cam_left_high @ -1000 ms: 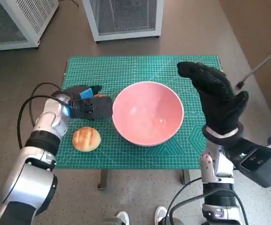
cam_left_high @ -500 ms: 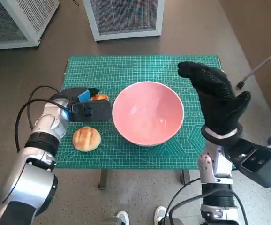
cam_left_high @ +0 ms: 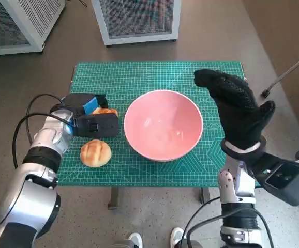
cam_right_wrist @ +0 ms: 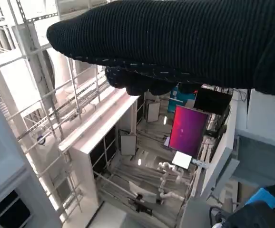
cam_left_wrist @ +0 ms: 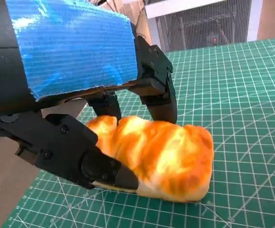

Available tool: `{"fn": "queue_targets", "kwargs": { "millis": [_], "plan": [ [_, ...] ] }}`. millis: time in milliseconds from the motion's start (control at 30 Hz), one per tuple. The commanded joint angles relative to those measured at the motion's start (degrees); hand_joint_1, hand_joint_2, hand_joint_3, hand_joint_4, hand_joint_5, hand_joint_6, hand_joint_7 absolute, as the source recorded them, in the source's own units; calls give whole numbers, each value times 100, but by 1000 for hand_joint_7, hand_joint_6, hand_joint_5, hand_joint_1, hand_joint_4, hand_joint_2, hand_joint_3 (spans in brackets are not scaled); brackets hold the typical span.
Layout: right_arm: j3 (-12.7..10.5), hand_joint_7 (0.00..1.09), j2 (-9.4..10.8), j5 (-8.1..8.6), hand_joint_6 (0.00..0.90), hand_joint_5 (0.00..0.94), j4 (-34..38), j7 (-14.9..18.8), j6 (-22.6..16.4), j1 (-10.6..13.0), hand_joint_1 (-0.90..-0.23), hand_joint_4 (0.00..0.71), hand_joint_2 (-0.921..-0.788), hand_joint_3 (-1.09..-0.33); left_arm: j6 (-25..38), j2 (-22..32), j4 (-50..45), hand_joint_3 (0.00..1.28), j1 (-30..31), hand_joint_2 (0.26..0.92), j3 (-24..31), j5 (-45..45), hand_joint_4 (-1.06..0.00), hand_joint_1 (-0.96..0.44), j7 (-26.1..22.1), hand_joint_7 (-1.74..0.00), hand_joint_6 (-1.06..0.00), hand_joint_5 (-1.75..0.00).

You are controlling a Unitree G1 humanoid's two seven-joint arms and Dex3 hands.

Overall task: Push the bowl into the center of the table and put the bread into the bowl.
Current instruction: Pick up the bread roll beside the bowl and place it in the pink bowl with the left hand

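Observation:
The pink bowl point(cam_left_high: 162, 124) stands near the middle of the green mat point(cam_left_high: 139, 77). Left of it, my left hand point(cam_left_high: 90, 118) lies low on the mat with its fingers point(cam_left_wrist: 159, 97) around an orange-brown bread point(cam_left_high: 104, 110). In the left wrist view that bread point(cam_left_wrist: 161, 159) rests on the mat, with the thumb against its near side and the fingers behind it. A round bun point(cam_left_high: 95, 153) lies apart, near the mat's front left. My right hand point(cam_left_high: 237, 111) is raised beside the bowl's right rim, fingers spread and holding nothing. The right wrist view shows the glove point(cam_right_wrist: 175, 42) against a large room.
Two white mesh-fronted cabinets point(cam_left_high: 136, 20) point(cam_left_high: 15, 26) stand on the floor behind the table. A metal rod point(cam_left_high: 281, 77) slants in at the right. A black cable point(cam_left_high: 33, 116) loops off my left forearm. A person's shoes point(cam_left_high: 134, 240) show at the table's front.
My left hand has slid slightly left and toward me on the mat, and more of the bread shows beside it. The right hand and the bowl have hardly moved.

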Motion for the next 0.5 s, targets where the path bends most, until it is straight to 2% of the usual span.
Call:
{"fn": "queue_targets", "kwargs": {
  "millis": [33, 500],
  "plan": [
    [-1, 648, 33, 50, 103, 7, -6, 79, 93, 140, -424, 315, -921, -472, -119, 121, -55, 188, -17, 921, 41, -32, -475, 0, 74, -1192, -577, -1414],
    [-6, 658, 32, 79, 105, 14, -40, 133, 131, 149, -417, 335, -921, -473, -543, 508, -613, 181, -210, 921, 410, -297, -516, 0, 35, -1229, -547, -1363]
  ]
}}
